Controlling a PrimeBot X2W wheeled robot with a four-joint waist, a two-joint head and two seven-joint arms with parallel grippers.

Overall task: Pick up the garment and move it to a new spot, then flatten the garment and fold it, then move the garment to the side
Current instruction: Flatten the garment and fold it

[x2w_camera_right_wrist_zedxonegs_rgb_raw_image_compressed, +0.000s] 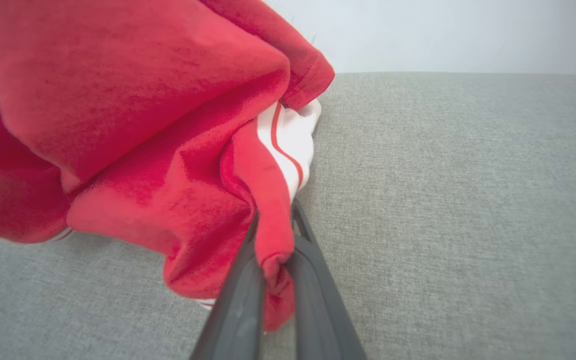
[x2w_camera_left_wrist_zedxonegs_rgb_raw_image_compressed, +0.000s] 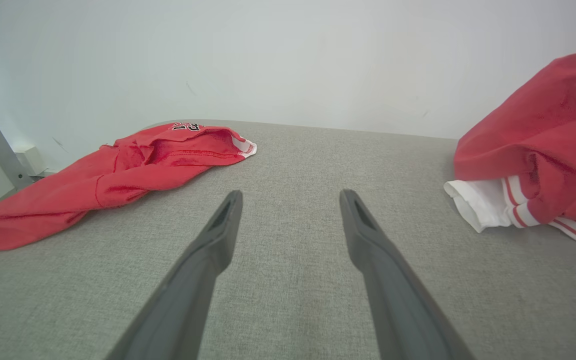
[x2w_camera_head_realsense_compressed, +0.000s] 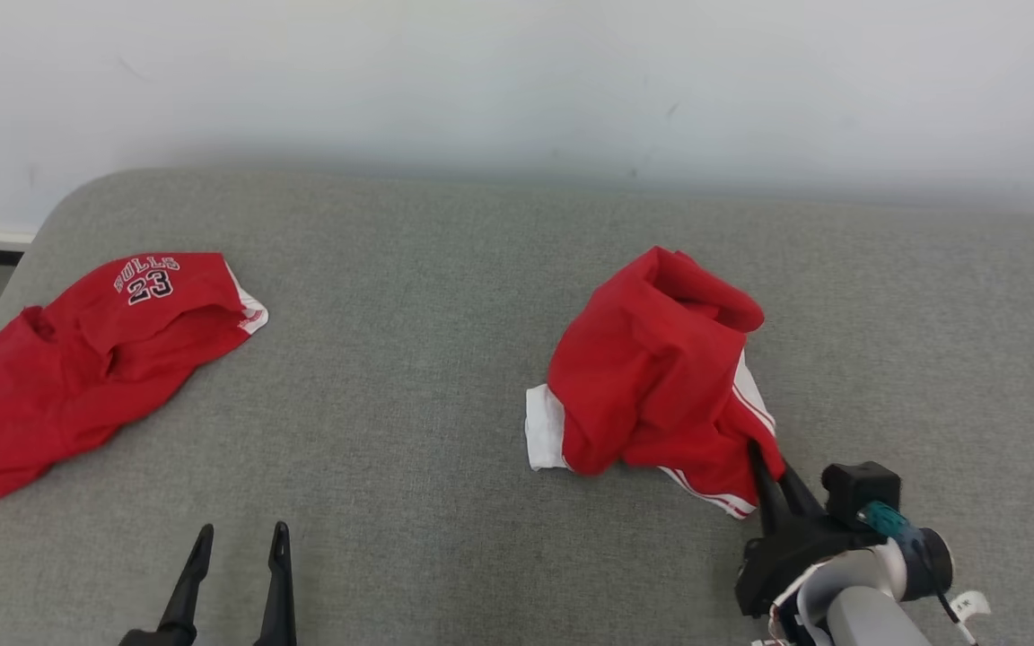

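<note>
Surface: grey upholstered top (x2w_camera_head_realsense_compressed: 409, 377).
Right gripper (x2w_camera_right_wrist_zedxonegs_rgb_raw_image_compressed: 274, 227): pinching near edge of crumpled red garment (x2w_camera_head_realsense_compressed: 652, 359).
Left gripper (x2w_camera_head_realsense_compressed: 243, 531): spread wide, empty.

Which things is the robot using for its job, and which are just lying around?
For the job: bunched red garment, pinched by the right hand.
Just lying about: red number 23 jersey at the left; left hand, open, holding nothing.
</note>
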